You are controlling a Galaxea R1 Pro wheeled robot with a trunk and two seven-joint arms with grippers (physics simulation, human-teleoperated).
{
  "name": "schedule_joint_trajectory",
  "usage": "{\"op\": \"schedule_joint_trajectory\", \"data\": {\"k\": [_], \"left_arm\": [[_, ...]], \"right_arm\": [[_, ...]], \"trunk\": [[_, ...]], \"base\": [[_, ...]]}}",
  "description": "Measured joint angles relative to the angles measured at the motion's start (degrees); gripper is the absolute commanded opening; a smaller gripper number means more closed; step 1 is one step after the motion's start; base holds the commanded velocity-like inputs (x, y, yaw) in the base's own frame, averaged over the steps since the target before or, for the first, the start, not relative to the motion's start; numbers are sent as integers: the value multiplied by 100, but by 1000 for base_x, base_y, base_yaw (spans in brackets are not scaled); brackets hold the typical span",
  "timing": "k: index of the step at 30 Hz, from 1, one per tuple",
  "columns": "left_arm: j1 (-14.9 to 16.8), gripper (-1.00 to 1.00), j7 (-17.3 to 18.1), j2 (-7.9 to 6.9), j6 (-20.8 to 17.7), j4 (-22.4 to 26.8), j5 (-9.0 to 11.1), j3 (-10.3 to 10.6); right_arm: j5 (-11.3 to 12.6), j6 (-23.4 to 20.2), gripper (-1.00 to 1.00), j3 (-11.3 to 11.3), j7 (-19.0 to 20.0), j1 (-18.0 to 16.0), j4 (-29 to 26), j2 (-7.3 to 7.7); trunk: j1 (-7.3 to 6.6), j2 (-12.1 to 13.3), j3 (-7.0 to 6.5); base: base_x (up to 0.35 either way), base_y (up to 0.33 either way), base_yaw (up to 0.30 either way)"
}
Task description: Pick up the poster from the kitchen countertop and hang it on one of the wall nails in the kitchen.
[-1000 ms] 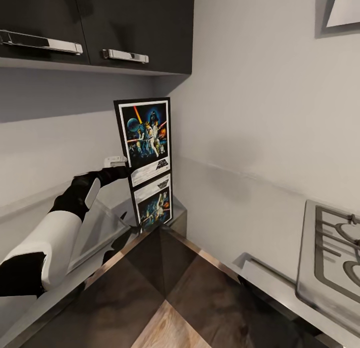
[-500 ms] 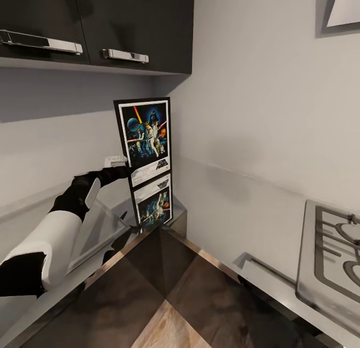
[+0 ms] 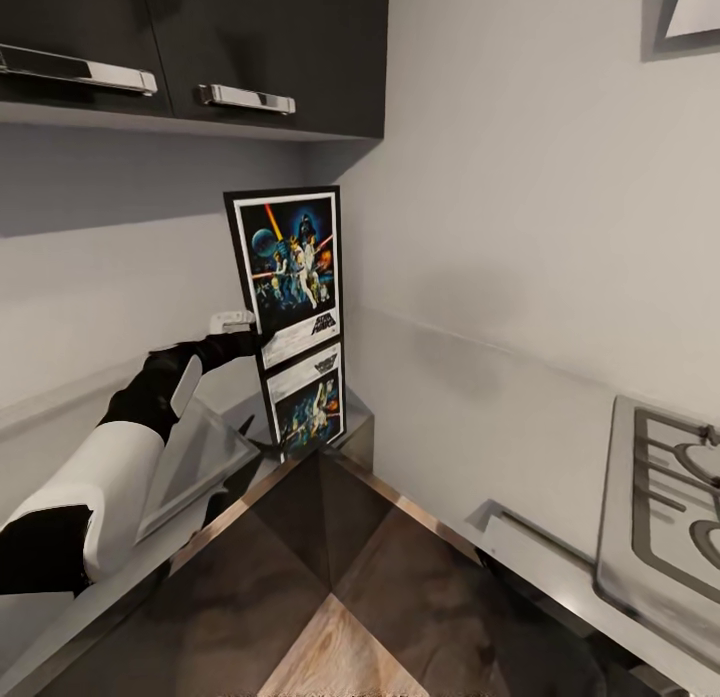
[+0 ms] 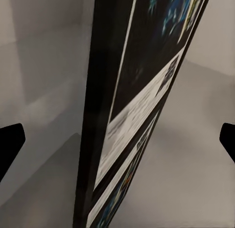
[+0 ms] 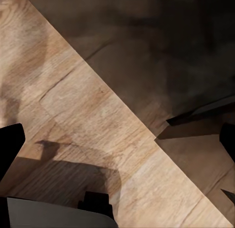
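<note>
Standing upright on the kitchen countertop [image 3: 330, 537], the poster [image 3: 290, 272] sits between wide-open left jaws [image 4: 117, 139].

The poster [image 3: 291, 267] stands upright in the inner corner, its black frame edge between the spread fingertips of the left gripper [image 4: 117, 139], with open gaps on both sides. The left arm [image 3: 110, 457] blocks the approach from the left. Dark wall cabinets [image 3: 200, 47] overhang the corner, capping the room above. To the right the bare grey wall [image 3: 540, 197] and the glossy countertop [image 3: 330, 567] leave open passage as far as the gas hob [image 3: 665, 497].
</note>
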State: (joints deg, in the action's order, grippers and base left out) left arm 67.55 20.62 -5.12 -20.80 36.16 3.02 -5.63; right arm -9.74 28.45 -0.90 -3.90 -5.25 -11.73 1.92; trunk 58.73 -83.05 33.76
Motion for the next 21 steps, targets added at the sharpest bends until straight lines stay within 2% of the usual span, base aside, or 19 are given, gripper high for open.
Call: {"op": "schedule_joint_trajectory", "data": {"k": [7, 9, 11, 15, 21], "left_arm": [[0, 100, 0, 35, -36, 38, -4, 47], [0, 100, 1, 126, -74, 98, -4, 63], [10, 100, 1, 146, -127, 192, -11, 68], [177, 100, 2, 150, -379, 290, -28, 71], [289, 100, 2, 140, -397, 304, -31, 66]], "right_arm": [[-3, 0, 100, 1, 0, -1, 1, 0], [-3, 0, 100, 1, 0, -1, 2, 0], [-3, 0, 100, 1, 0, -4, 6, 0], [-3, 0, 100, 1, 0, -2, 7, 0], [-3, 0, 100, 1, 0, -2, 8, 0]], "trunk": [[0, 0, 64], [0, 0, 82], [0, 0, 101], [0, 0, 137], [0, 0, 176]], "base": [[0, 0, 0], [0, 0, 0], [0, 0, 0], [0, 0, 0], [0, 0, 0]]}}
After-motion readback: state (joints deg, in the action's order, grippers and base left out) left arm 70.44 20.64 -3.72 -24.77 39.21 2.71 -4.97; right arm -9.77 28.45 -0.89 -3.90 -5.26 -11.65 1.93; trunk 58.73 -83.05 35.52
